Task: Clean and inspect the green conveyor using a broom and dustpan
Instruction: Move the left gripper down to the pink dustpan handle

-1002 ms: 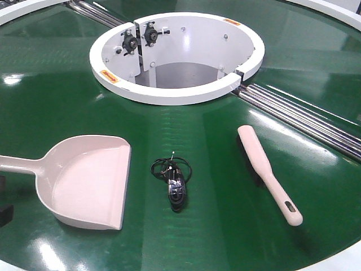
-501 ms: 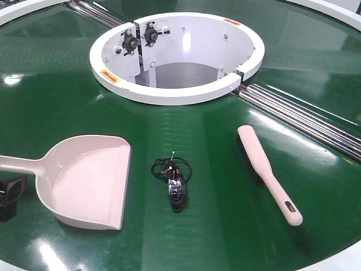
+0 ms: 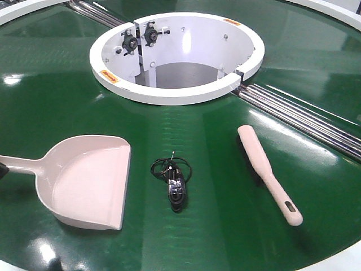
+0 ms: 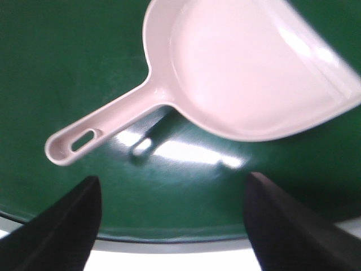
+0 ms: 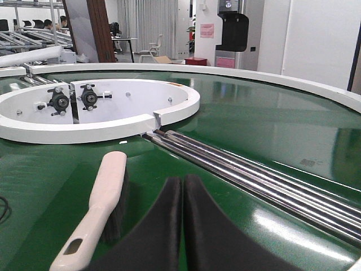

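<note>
1. Green conveyor (image 3: 67,84): glossy belt round a white ring (image 3: 169,96). Metal rails (image 3: 299,116) run off the ring to the right.
2. Dustpan (image 3: 90,180) lies flat on the belt, front-left, open mouth facing right, handle running to the left edge of the view.
3. Broom (image 3: 265,169) lies on the belt front-right, well apart from the pan. Slotted handle end points to the near edge, dark bristles along its left side.
4. Black cable bundle (image 3: 174,183) sits btwn the two, touching neither.
5. L gripper (image 4: 172,186): fingers spread wide, nothing btwn them. The pan handle's slotted end is just ahead, not touched.
6. R gripper (image 5: 182,189): fingers pressed together, holding nothing. Broom handle is just beside it, to the left in the wrist view, no contact.
</note>
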